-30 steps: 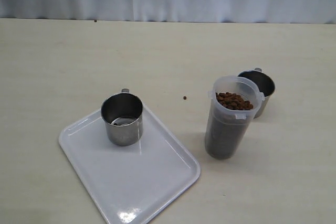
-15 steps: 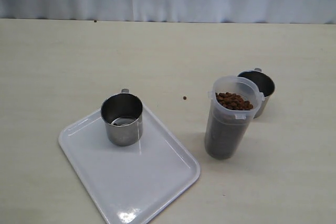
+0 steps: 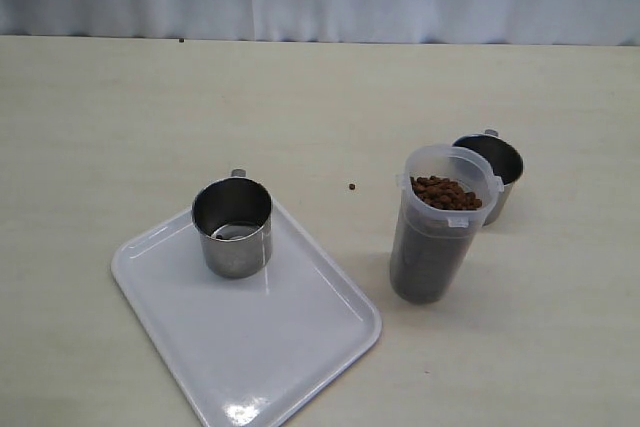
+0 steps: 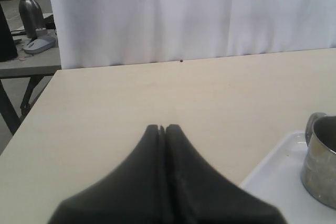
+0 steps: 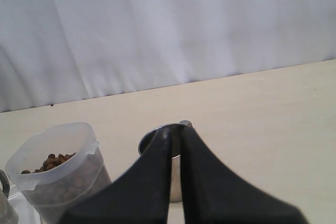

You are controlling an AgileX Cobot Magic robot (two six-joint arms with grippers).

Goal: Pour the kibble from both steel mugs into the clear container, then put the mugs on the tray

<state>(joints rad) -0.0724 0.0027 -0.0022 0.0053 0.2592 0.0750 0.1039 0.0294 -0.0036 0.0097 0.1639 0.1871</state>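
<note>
**A:** Open item is the short shiny steel mug [image 3: 497, 162] at centre right of the exterior frame. It stands upright on the pale table [image 3: 120, 127], just behind the tall frosted clear plastic container [image 3: 440, 237]. It isn't on the tray.

**B:** Which arm?

**A:** Right, I'd say. The right gripper [image 5: 175, 129] is pinched together and empty, and in its wrist view that mug sits straight beyond the fingertips, near. The left gripper [image 4: 161, 128] is also pinched and empty. Its view catches the flat white rectangular tray [image 3: 270, 347] and the other steel mug [image 3: 232, 227].

**B:** Handle?

**A:** Small loop on the far rim, toward the frame's top. Mug axis is vertical.

**B:** Rest?

**A:** The reddish-brown kibble pellets [image 3: 446, 193] reach near the container's rim. The other mug stands on the tray's upper part, lower left. One stray pellet [image 3: 352, 186] lies at centre. Can't tell if the right mug is empty.

**B:** So the jaws need to open first, then the carry goes left past the container.
</note>
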